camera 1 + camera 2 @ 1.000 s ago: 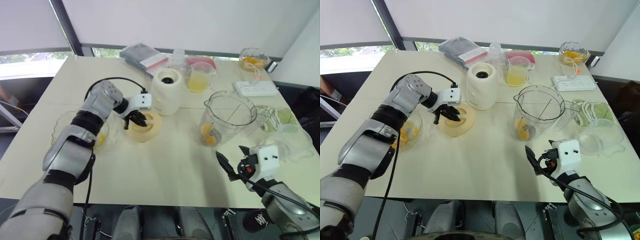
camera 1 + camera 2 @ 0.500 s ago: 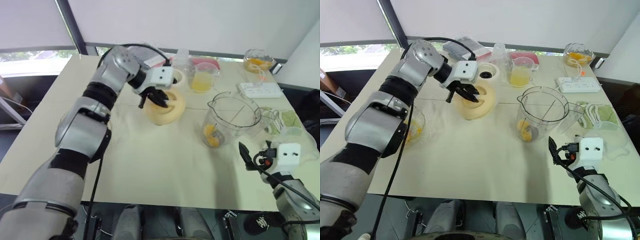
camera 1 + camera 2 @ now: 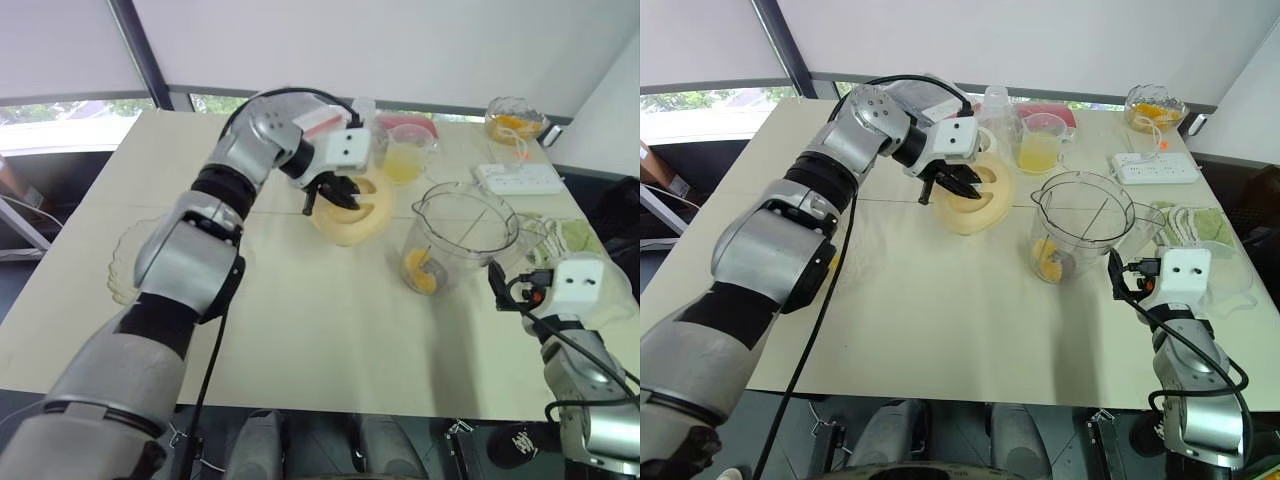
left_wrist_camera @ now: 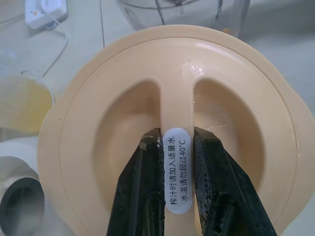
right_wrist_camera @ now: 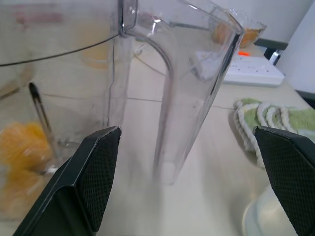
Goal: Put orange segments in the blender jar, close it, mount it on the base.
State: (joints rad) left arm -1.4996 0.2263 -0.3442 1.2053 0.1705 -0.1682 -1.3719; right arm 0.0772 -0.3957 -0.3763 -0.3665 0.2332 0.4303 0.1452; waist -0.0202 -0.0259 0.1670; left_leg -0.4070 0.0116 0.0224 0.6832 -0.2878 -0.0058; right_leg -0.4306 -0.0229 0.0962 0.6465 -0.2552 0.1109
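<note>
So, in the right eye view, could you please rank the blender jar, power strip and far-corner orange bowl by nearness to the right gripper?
1. Blender jar, just left of the right gripper, which is open.
2. Power strip, farther back on the right.
3. Bowl of orange segments, far right corner.

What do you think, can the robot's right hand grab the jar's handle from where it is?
Probably yes. The right gripper is open and faces the handle of the blender jar. The handle stands just ahead, between its fingers, with nothing in the way. It would only need to move forward a little.
</note>
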